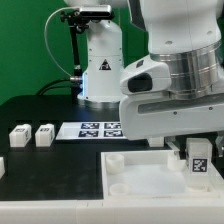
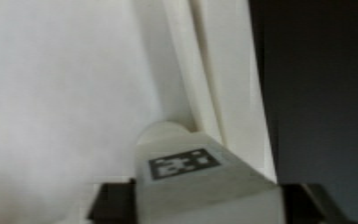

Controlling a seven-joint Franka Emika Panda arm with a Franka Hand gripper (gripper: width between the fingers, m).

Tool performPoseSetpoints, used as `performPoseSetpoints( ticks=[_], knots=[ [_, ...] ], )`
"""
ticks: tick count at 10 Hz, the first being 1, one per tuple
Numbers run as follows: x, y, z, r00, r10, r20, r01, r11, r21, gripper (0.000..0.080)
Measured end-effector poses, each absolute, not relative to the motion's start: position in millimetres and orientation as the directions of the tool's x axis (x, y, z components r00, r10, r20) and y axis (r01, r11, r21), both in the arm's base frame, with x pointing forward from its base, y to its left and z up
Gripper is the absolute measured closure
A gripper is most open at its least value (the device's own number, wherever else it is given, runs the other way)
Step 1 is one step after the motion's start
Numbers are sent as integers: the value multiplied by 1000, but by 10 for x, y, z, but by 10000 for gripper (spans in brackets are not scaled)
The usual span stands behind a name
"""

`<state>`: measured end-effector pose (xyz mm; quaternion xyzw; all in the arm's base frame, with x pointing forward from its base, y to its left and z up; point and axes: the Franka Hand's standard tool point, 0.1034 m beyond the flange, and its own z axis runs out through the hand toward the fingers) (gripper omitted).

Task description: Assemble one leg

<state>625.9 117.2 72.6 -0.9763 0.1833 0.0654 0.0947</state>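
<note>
My gripper [image 2: 208,204] is shut on a leg [image 2: 194,166], a small white block with a black-and-white tag on its face. Dark fingers [image 2: 115,202] press on both of its sides. In the exterior view the held leg [image 1: 199,160] hangs under the gripper [image 1: 196,146] over the right part of the large white tray-like piece [image 1: 140,178], close to its right rim. In the wrist view the leg sits over that piece's raised rim [image 2: 217,80]. Whether the leg touches the piece cannot be told. Two more legs [image 1: 19,137] [image 1: 44,135] lie on the black table at the exterior view's left.
The marker board [image 1: 95,129] lies behind the tray-like piece. A white robot base [image 1: 100,65] stands at the back. A raised corner socket [image 1: 118,160] sits at the piece's near left. Black table [image 2: 318,90] shows beyond the rim.
</note>
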Motion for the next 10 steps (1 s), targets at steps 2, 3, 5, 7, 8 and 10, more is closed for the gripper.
performPoseSetpoints(
  ticks=[2, 3, 5, 7, 8, 10],
  knots=[
    [6273, 1181, 728, 838, -514, -184, -540, -831, -134, 505],
    [6318, 1177, 727, 722, -667, -185, -690, -714, -117, 505],
    [6352, 1193, 705, 340, -916, -211, -940, -325, -103, 505],
    [6381, 1223, 708, 113, -962, -248, -992, -96, -80, 505],
    [6379, 1230, 708, 108, -962, -252, -993, -91, -79, 505],
    [6365, 1227, 702, 239, -941, -240, -970, -220, -103, 505]
  ],
)
